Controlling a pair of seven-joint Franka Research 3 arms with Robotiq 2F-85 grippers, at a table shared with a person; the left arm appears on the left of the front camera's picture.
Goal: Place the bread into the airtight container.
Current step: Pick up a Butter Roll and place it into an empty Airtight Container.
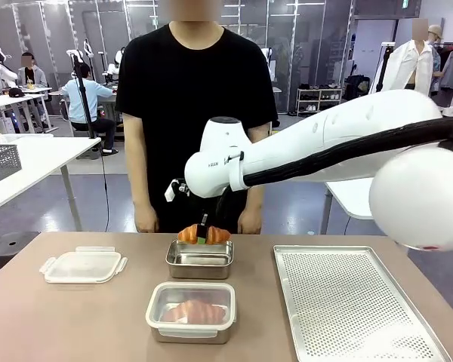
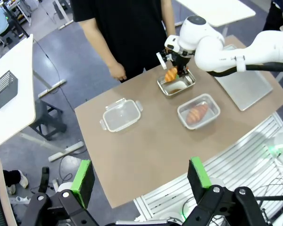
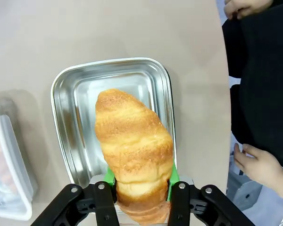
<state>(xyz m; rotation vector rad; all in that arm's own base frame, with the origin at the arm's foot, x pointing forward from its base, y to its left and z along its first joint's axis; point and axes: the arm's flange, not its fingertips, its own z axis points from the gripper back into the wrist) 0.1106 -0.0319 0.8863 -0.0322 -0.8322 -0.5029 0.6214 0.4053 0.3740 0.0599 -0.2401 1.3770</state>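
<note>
My right gripper (image 1: 202,238) is shut on a golden croissant-shaped bread (image 1: 204,234), holding it just above a small steel tray (image 1: 200,269) at the far middle of the table. In the right wrist view the bread (image 3: 132,141) sits clamped between the green pads (image 3: 108,176), over the steel tray (image 3: 66,122). The airtight container (image 1: 152,313) stands nearer to me, lid on, with another bread (image 1: 194,311) lying in it. My left gripper (image 2: 140,174) hangs open high above the table's near edge, holding nothing.
Another clear lid (image 1: 83,265) lies at the left of the table. A large perforated metal tray (image 1: 355,302) takes up the right side. A person (image 1: 196,98) stands at the far edge, a hand (image 3: 259,165) hanging close to the steel tray.
</note>
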